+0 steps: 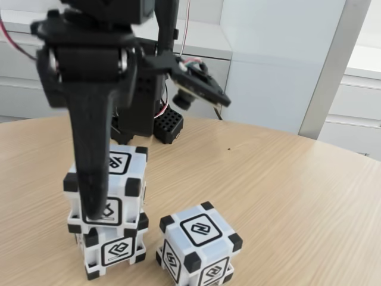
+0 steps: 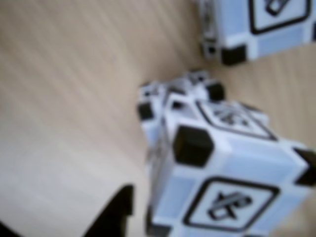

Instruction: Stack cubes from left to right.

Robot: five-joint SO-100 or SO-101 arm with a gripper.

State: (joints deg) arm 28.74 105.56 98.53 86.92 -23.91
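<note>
**Stack of two at risk while the third cube waits**

Risk sits mostly with the upper cube (image 1: 122,179), which rests on the lower cube (image 1: 116,250) at the left of the fixed view, apparently turned a little off square. A black finger (image 1: 92,161) of the gripper (image 2: 116,217) runs down the stack's front face; whether the jaws clamp the upper cube or stand clear I cannot tell, since one finger alone shows. If it is touching, a sideways pull away could drag the top cube off or tip the pair toward the third cube (image 1: 199,244), which stands just beside on the wooden table (image 1: 297,196).

No brand or readable writing shows: each face bears only a black-framed abstract glyph, blurred in the wrist view.
</note>
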